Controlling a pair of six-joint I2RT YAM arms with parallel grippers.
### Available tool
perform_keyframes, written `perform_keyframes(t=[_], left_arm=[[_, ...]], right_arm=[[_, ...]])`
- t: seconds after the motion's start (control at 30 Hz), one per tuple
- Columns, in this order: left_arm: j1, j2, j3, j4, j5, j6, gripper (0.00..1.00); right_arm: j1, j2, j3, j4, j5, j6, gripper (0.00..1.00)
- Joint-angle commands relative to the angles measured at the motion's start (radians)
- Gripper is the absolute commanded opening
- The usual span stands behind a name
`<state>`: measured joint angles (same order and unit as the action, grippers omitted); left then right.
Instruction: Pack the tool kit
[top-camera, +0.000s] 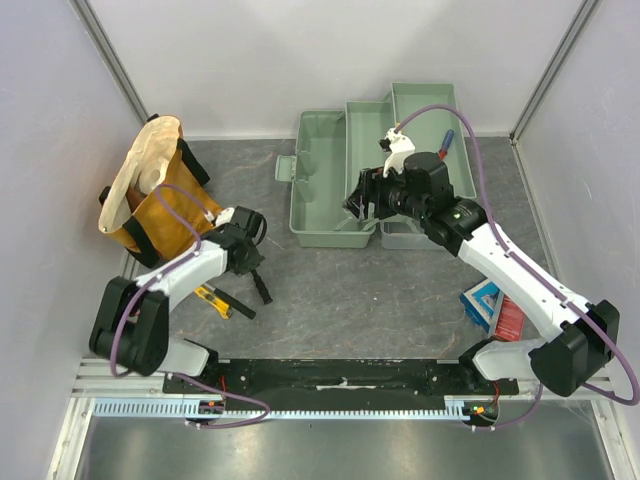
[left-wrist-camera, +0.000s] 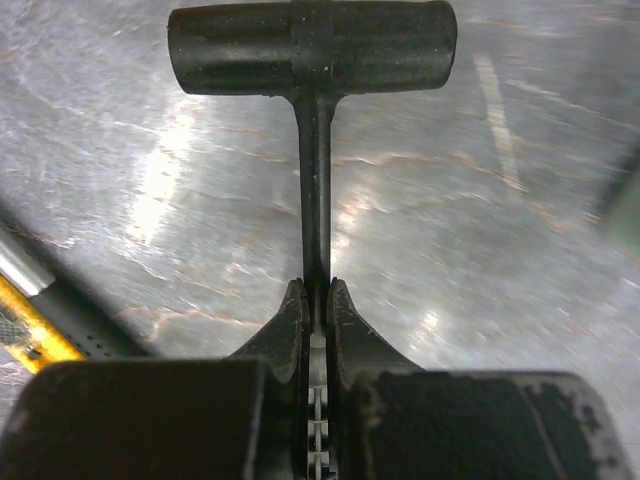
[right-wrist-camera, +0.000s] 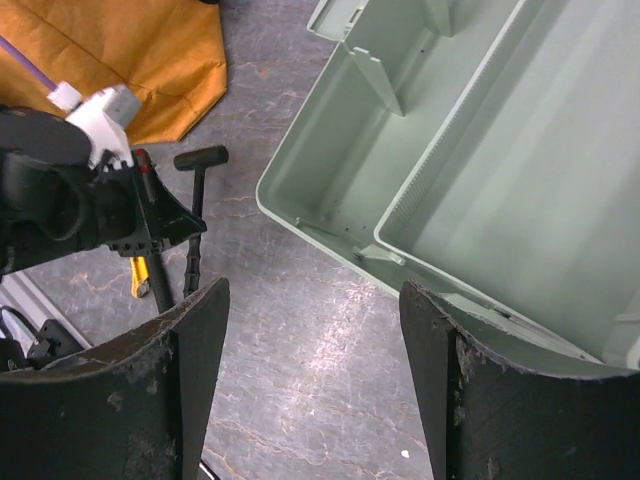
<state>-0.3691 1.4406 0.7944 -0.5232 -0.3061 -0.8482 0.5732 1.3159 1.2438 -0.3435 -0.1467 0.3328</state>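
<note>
Black hammer (left-wrist-camera: 312, 60) is being clenched by the left fingers (left-wrist-camera: 300, 330) at its shaft, probably for carrying to the toolbox (top-camera: 325, 190). Right fingers (right-wrist-camera: 190, 350) are hanging released above the toolbox rim, grasping nothing.

You are looking down on a grey, marbled surface (top-camera: 400, 290) that is catching soft glare from overhead light. Plain white walls (top-camera: 300, 60) are closing it in on three sides, with thin metal posts (top-camera: 110, 55) running up the corners. A slotted aluminium rail (top-camera: 330, 405) is spanning the near edge
</note>
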Motion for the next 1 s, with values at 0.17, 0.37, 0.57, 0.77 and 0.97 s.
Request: perform_keyframes(t=[0.17, 0.37, 0.57, 0.77, 0.97], left_arm=[[-0.08, -0.232, 0.201, 0.098, 0.088, 0.162, 0.02], [-0.091, -0.126, 0.366, 0.282, 0.214, 0.319, 0.02], [-0.114, 0.13, 0.575, 0.344, 0.286, 0.386, 0.02], [-0.123, 0.375, 0.799, 0.338, 0.285, 0.448, 0.02], [-0.128, 0.564, 0.937, 0.302, 0.248, 0.428, 0.02]], right_arm=[[0.004, -0.066, -0.029, 0.064, -0.028, 0.023, 0.76], [0.004, -0.129, -0.063, 0.089, 0.067, 0.038, 0.76], [0.004, -0.187, -0.11, 0.133, 0.14, 0.061, 0.77], [0.002, -0.202, -0.136, 0.153, 0.179, 0.078, 0.77], [0.001, -0.178, -0.129, 0.149, 0.18, 0.08, 0.77]])
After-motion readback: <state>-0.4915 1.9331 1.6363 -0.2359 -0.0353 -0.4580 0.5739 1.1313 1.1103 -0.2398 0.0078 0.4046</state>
